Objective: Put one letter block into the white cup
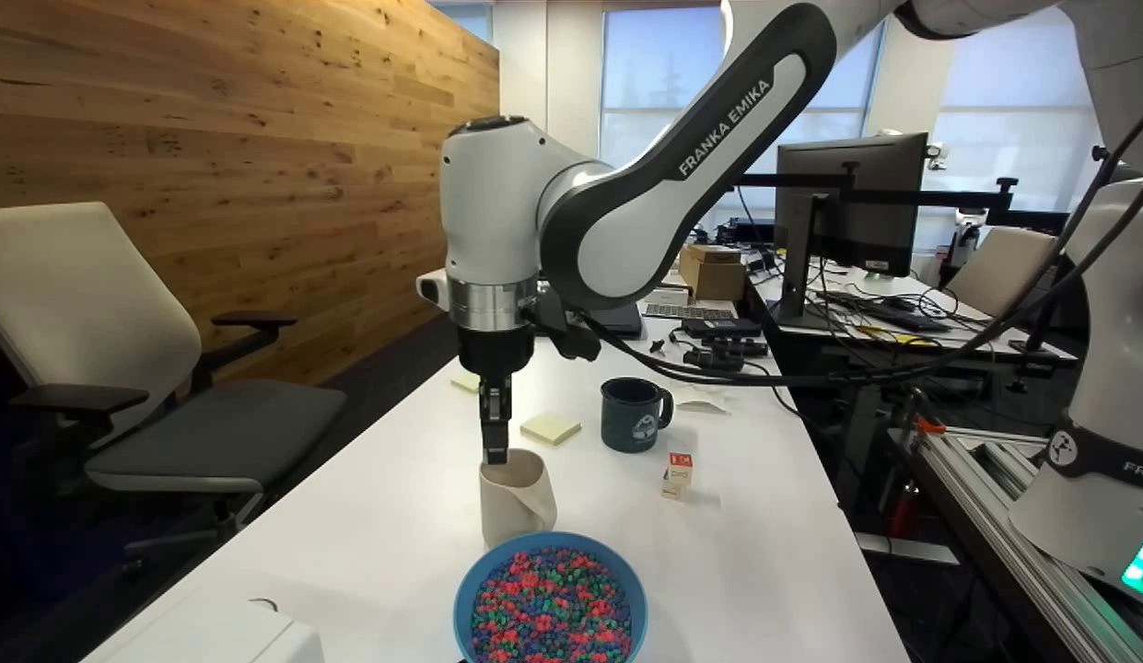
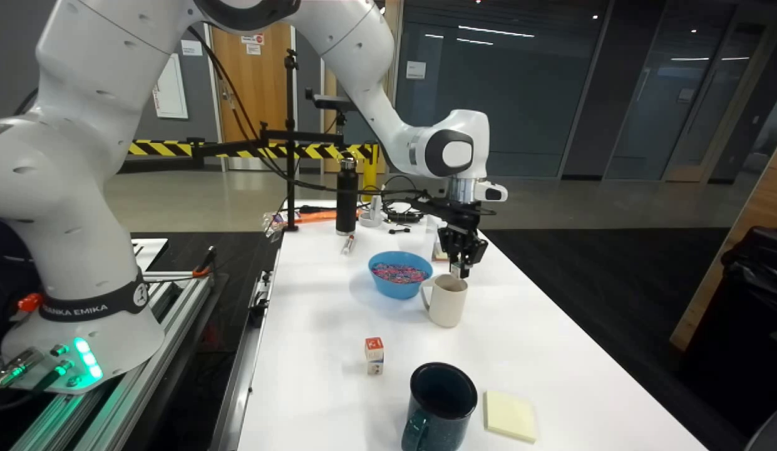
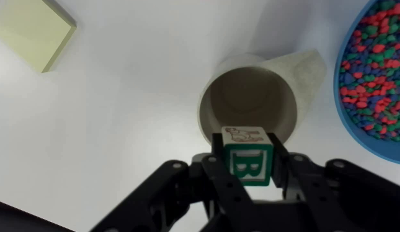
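I hold the green-edged letter-B block (image 3: 249, 165) clamped in my tool (image 3: 246, 143) | off-white mug (image 2: 447, 305) upright on the bench (image 2: 338, 319), just below my tool | blue bowl (image 2: 394, 290) lower, near my tool

Matt white cup (image 2: 449, 307), grained wood wall (image 1: 258, 157), smooth table (image 2: 576, 376)

bent arm (image 1: 700, 184), downward pincer (image 3: 247, 146) in mid-grip
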`<action>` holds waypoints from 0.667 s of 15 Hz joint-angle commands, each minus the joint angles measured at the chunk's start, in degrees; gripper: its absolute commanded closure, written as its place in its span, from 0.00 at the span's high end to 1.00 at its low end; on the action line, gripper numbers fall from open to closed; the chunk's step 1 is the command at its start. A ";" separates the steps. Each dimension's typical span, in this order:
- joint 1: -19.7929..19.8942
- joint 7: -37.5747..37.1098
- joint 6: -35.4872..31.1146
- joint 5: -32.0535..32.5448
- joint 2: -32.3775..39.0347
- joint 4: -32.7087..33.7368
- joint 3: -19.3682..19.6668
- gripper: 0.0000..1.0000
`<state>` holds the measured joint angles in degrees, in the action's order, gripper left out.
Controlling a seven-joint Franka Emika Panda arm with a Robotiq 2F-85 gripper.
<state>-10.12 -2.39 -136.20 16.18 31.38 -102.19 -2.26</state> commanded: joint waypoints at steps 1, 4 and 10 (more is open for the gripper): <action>-0.26 1.51 2.13 -0.25 1.31 2.73 0.09 0.10; -0.36 1.41 2.31 -0.21 1.48 3.15 0.13 0.10; -0.48 1.13 2.21 -0.36 0.99 2.07 0.00 0.10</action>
<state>-10.20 -2.15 -135.71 16.17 32.15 -100.96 -2.27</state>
